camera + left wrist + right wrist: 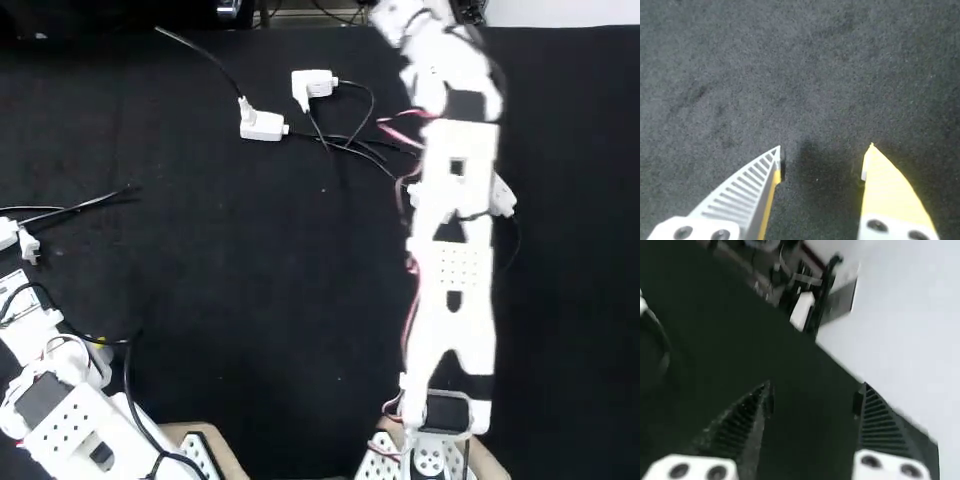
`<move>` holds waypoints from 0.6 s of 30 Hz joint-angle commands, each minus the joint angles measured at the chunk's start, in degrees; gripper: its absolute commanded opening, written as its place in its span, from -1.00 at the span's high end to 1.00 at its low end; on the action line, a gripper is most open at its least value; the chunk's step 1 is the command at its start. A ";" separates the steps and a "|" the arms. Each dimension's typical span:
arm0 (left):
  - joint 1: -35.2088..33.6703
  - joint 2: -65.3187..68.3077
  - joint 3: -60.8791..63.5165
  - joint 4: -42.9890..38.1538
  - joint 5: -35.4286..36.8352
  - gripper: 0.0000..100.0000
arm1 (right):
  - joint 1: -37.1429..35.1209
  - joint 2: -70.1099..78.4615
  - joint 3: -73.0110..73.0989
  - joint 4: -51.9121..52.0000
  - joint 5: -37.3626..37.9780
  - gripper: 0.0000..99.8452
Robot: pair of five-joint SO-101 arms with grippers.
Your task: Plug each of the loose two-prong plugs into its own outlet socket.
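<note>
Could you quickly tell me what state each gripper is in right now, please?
Left gripper: open, holding nothing.
Right gripper: open, holding nothing.

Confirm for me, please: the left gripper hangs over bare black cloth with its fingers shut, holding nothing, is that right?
Not quite. The left gripper does hang over bare black cloth holding nothing, but its fingers are open, with a clear gap of cloth between the tips. The left wrist view shows it.
</note>
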State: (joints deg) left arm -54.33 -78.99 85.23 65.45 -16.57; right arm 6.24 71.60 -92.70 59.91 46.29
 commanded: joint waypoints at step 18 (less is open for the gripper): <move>-0.31 -0.44 -1.10 0.09 -0.44 0.47 | 21.54 0.57 -2.68 37.80 33.76 0.51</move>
State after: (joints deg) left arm -54.33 -78.99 85.23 65.36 -16.57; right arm 26.90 69.85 -92.79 92.70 71.69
